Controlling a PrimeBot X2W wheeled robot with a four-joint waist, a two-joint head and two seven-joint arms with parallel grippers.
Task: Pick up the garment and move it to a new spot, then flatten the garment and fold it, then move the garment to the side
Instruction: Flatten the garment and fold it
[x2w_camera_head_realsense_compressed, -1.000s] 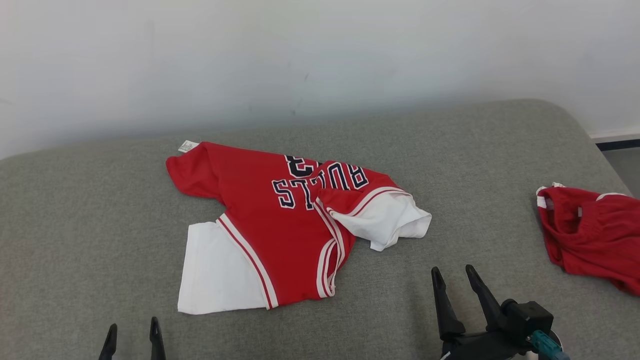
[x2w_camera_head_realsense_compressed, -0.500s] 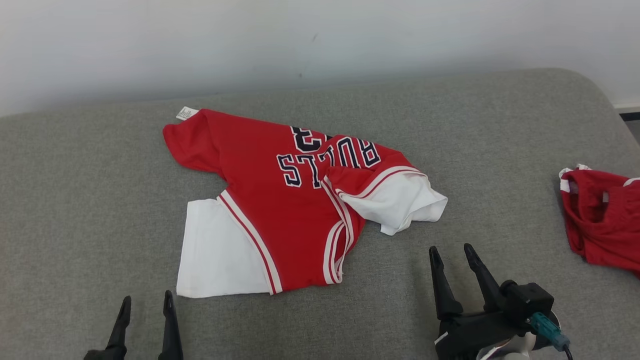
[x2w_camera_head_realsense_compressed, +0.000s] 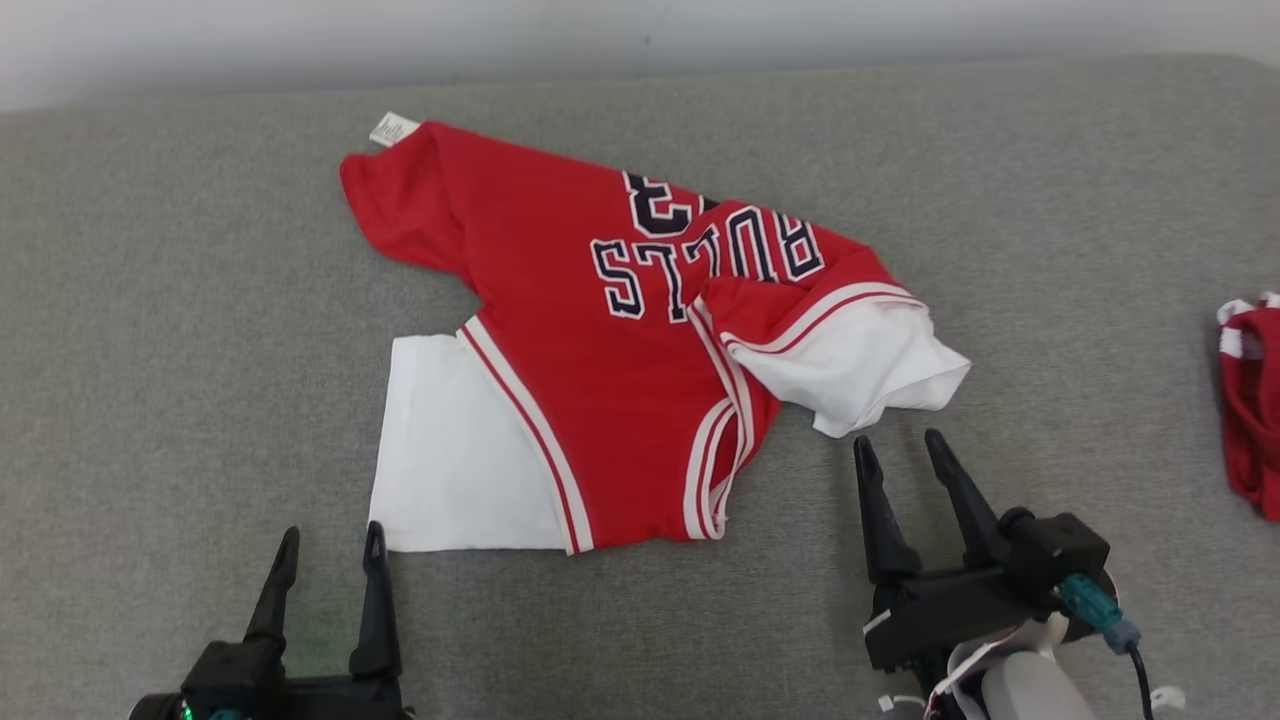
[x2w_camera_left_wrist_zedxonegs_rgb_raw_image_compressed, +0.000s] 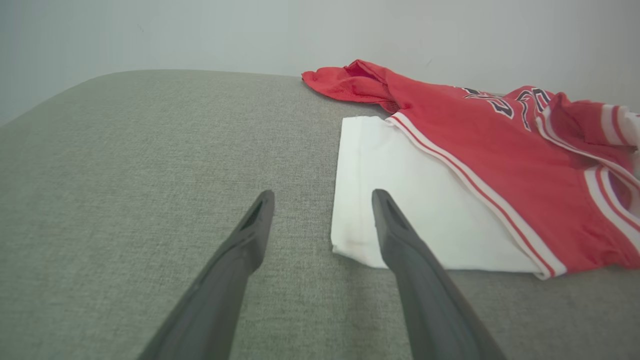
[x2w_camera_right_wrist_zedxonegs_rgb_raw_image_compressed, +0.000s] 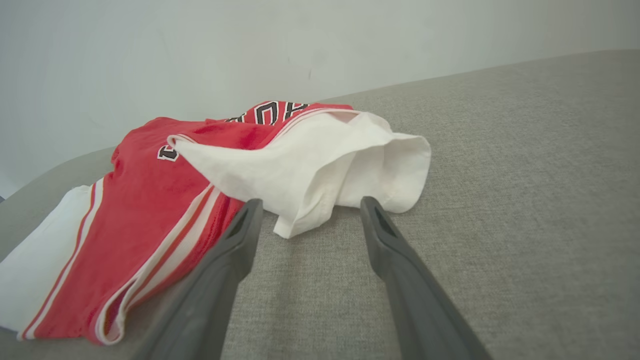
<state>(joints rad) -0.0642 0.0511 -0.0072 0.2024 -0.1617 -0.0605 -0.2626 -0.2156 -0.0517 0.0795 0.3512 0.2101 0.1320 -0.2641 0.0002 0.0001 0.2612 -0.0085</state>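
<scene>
A red shirt (x2w_camera_head_realsense_compressed: 620, 340) with white sleeves lies on a grey cushion (x2w_camera_head_realsense_compressed: 150, 350), about in the middle of it, and the dark letters on its chest read upside down in the head view. The shirt is not flat. Its far corner, with a small white label (x2w_camera_head_realsense_compressed: 393, 129), points toward the pale wall (x2w_camera_head_realsense_compressed: 300, 40). The flat sleeve (x2w_camera_head_realsense_compressed: 460, 450) is spread smooth on the robot's left side, and the bunched sleeve (x2w_camera_head_realsense_compressed: 860, 370) is folded over the red body on the right side, with its open end loose and wrinkled. The left gripper (x2w_camera_head_realsense_compressed: 332, 532) is low at the near edge of the cushion. Its two fingers are parted and hold nothing, and their tips are just beside the near corner of the flat sleeve. In the left wrist view one finger crosses the sleeve's near edge beside this corner, but I cannot tell if it touches the cloth. The right gripper (x2w_camera_head_realsense_compressed: 898, 442) also has its fingers spread apart and empty, and the tips are just below the hanging edge of the bunched sleeve. In the right wrist view the lowest corner of this sleeve sits between the two fingertips, a little ahead of them. Another red cloth (x2w_camera_head_realsense_compressed: 1250, 410) with white trim lies at the right edge of the cushion, well apart from the shirt.
</scene>
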